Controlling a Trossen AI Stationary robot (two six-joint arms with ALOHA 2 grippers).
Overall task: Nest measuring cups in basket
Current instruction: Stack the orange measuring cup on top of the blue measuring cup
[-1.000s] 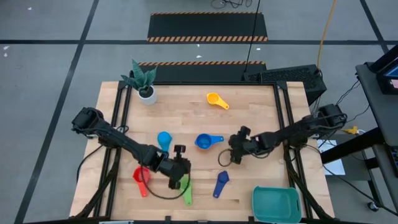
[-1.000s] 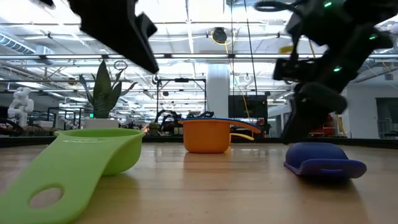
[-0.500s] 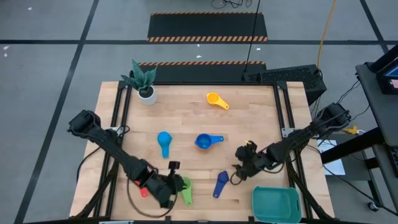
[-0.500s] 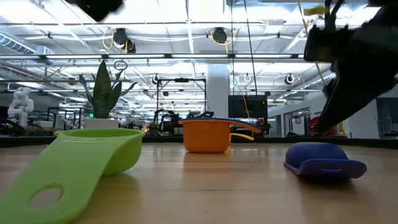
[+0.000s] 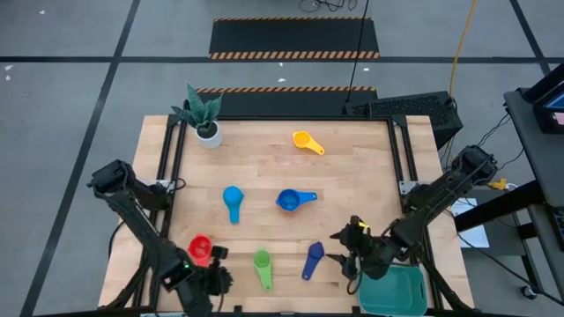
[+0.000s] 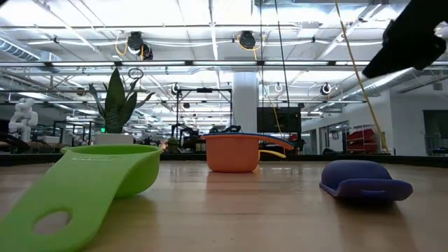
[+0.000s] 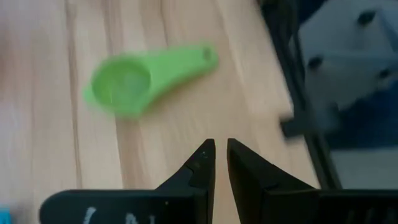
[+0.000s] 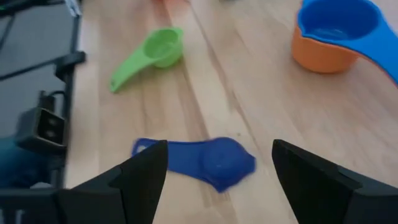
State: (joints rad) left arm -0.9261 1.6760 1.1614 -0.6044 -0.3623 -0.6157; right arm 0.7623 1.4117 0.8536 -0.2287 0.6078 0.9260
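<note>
the left pincer (image 7: 221, 163) shows as two dark fingers (image 7: 198, 167) whose pointed tips stand almost together, only a thin slit between them, with nothing held; beyond the tips lies a green measuring cup (image 7: 144, 79) flat on the pale wooden tabletop (image 7: 168, 130), bowl facing up, its handle carrying a small hole at the far end; the cup sits apart from the fingertips; past the tabletop's edge runs a dark frame rail (image 7: 292, 81), and beside it a blurred grey block with dark round spots (image 7: 342, 56)
</note>
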